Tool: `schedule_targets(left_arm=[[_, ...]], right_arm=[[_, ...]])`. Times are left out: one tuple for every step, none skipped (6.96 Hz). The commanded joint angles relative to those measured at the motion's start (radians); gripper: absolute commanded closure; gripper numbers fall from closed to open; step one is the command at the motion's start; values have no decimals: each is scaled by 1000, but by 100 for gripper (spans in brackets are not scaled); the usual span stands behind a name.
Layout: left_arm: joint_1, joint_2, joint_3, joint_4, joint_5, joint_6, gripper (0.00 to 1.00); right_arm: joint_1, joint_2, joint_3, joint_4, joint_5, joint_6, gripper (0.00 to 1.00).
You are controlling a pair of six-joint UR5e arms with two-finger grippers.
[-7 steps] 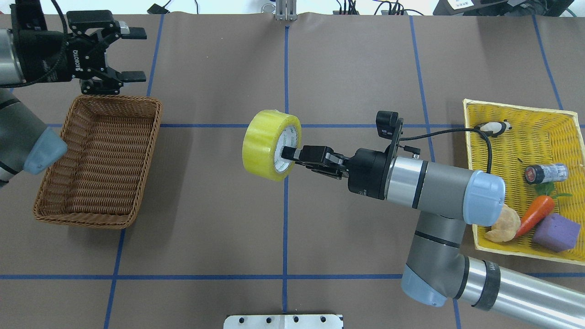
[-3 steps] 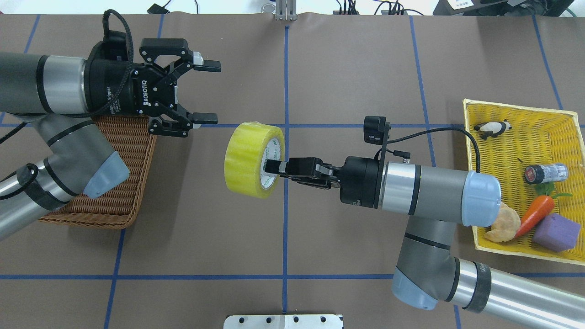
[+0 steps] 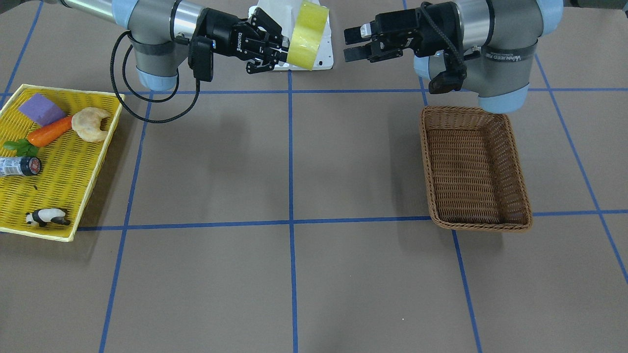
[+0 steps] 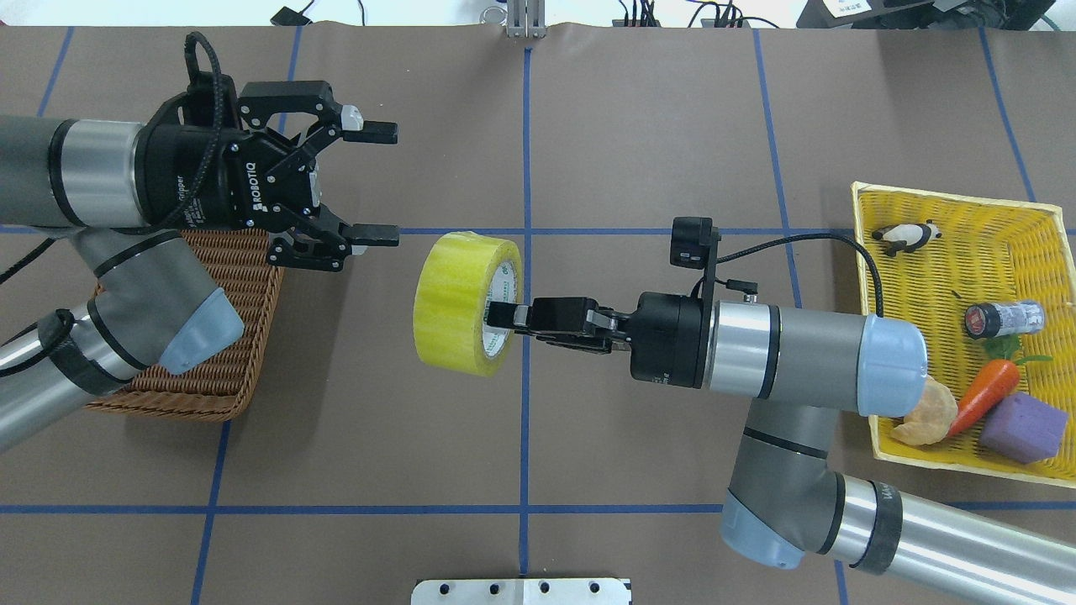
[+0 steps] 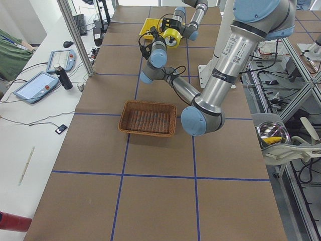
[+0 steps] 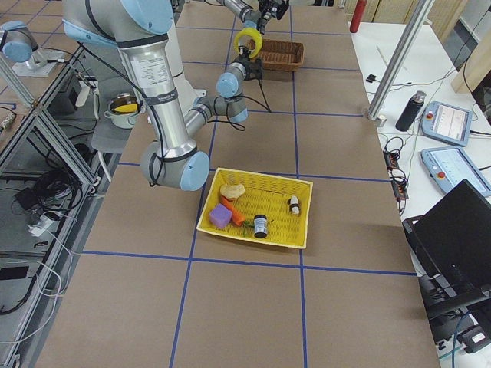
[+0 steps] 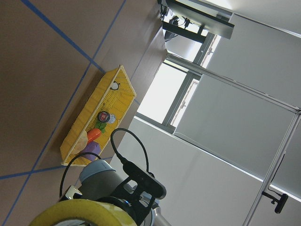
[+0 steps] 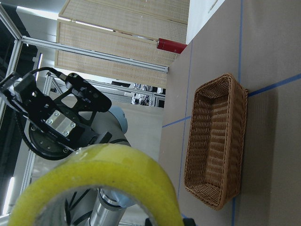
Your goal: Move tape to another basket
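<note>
My right gripper (image 4: 498, 318) is squeezed tight on the tape (image 4: 458, 302), holding it up in the air over the middle of the table. My left gripper (image 4: 374, 181) is wide open near the tape (not touching it). The basket (image 4: 223, 353) sits on the left, under my left arm.

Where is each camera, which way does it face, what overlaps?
Front-facing: across the table, facing the robot; both arms at top, right hand holding the tape, left hand open.
Overhead: behind the robot, looking down; both arms, basket, yellow tray.
Exterior left: table's left end, looking along it; left arm near.
Exterior right: opposite end; right arm near.
Left wrist: looks past the tape at the tray; right arm shows.
Right wrist: looks past the tape at the basket and left hand.
Shared: every view shows the tape.
</note>
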Motion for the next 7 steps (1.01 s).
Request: schedule_targets(left_arm=[[28, 3, 3, -22, 1, -3, 2], [56, 3, 4, -26, 14, 0, 2], [83, 1, 3, -27, 30, 0, 2], [103, 1, -2, -29, 37, 2, 2], [110, 1, -10, -29, 45, 0, 2], [116, 0, -13, -29, 51, 0, 2], [119, -2, -16, -29, 53, 0, 2]], right_arm=[[0, 1, -1, 4, 1, 0, 100], [0, 1, -1, 4, 1, 0, 100], [-1, 1, -2, 4, 3, 0, 100], [0, 1, -4, 4, 1, 0, 100], [-1, 1, -4, 4, 1, 0, 100], [0, 0, -16, 4, 3, -1, 100], [0, 0, -16, 5, 3, -1, 100]])
